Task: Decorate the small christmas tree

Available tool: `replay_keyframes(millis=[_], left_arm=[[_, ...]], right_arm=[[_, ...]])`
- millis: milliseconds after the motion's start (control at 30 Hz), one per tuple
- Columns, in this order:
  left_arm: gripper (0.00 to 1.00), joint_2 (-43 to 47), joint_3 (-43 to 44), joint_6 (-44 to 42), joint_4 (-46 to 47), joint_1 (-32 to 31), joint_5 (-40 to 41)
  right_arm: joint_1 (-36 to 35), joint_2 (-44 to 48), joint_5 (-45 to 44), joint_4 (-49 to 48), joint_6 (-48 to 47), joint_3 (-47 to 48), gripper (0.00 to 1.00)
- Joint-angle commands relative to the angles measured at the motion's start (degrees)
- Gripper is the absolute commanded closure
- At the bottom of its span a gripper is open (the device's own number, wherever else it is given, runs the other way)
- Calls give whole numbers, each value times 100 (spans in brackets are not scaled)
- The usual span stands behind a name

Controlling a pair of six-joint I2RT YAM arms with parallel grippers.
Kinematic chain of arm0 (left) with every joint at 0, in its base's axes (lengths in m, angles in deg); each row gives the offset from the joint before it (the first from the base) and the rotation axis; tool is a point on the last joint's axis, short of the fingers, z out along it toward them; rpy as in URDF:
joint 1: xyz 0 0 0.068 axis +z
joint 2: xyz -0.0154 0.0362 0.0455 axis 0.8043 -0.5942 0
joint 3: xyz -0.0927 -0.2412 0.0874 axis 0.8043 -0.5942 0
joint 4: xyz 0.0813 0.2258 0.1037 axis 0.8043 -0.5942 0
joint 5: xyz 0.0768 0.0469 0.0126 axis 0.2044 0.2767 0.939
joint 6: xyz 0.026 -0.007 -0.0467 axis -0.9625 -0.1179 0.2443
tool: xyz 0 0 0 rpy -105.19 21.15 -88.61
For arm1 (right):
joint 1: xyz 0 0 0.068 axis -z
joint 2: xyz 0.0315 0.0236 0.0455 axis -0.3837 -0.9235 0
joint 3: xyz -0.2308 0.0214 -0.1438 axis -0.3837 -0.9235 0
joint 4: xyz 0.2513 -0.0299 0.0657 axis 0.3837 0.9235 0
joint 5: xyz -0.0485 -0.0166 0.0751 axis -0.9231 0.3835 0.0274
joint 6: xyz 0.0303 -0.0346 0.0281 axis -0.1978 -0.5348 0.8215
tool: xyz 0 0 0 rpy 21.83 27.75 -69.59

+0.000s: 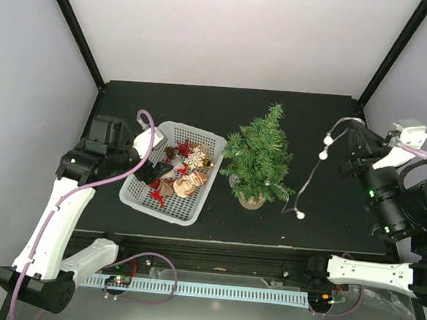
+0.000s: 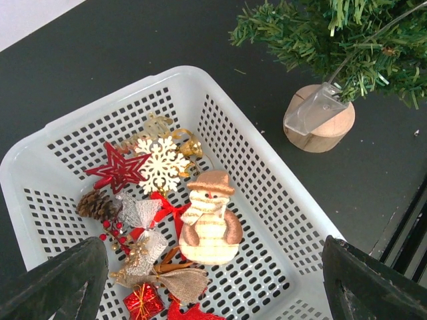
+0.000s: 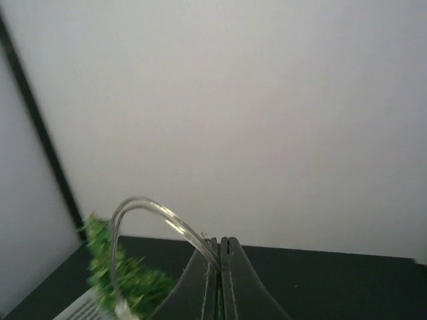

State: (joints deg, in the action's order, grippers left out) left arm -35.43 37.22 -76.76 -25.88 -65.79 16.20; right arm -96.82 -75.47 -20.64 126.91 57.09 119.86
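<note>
Item, lights stage by my judgement: small christmas tree upright mid-table, white basket at its 9 o'clock; right gripper at its 3 o'clock, clamped on the light string that reaches the lower boughs; left gripper spread wide above the basket; next move calls for draping the string around the branches.

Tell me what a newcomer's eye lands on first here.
The small christmas tree stands mid-table, a clear light string running from it to the right gripper, whose jaws are shut on it. Left of the tree, a white basket holds bright ornaments, a snowman among them.
</note>
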Motion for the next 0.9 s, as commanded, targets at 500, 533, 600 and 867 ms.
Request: replay_keyframes(millis=[500, 533, 600, 867], left_arm=[[12, 14, -121, 151, 227, -32, -181], [12, 18, -123, 153, 228, -32, -185], [12, 26, -140, 153, 243, -32, -200], [12, 74, -241, 171, 303, -32, -323]], right_arm=[[2285, -2140, 1, -134, -636, 2006, 99], [2407, -2225, 142, -202, -559, 2035, 99], [2759, -2551, 492, 157, -228, 2400, 99], [4021, -4002, 2200, 974, 831, 3864, 99]])
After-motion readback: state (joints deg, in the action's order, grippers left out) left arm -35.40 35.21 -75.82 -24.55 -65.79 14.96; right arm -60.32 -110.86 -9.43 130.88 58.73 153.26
